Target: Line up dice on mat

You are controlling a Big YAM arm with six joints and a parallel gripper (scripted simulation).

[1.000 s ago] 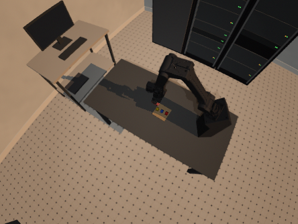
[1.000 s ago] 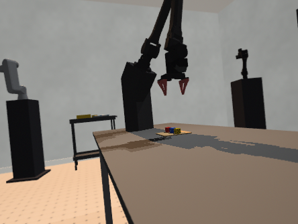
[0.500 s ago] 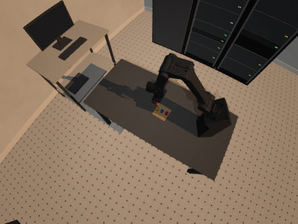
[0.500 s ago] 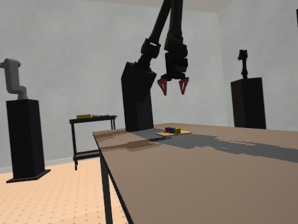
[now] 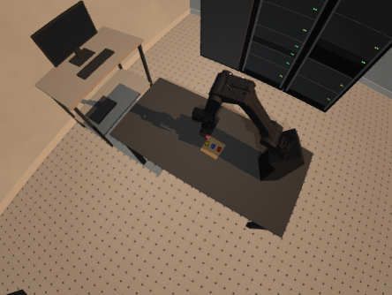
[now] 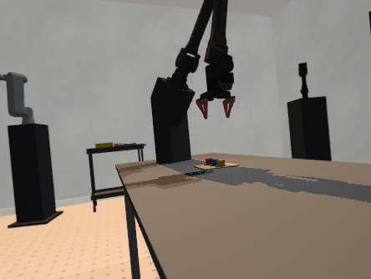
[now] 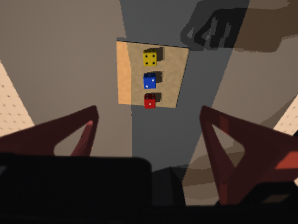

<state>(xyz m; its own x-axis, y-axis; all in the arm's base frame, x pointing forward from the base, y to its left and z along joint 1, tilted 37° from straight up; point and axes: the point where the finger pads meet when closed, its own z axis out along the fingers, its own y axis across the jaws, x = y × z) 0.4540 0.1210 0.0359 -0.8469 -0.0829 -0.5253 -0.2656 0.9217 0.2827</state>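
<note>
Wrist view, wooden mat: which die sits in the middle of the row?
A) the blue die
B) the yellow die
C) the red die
A: the small blue die lies between the small yellow die and the small red die.

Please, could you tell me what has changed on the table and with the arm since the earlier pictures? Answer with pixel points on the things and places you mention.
Nothing visibly changed. The red, blue and yellow dice remain in their row on the mat [image 5: 214, 154] [image 6: 231, 165] [image 7: 124, 75], and the open end effector [image 6: 216, 118] [image 7: 149, 111] still hangs above.
</note>
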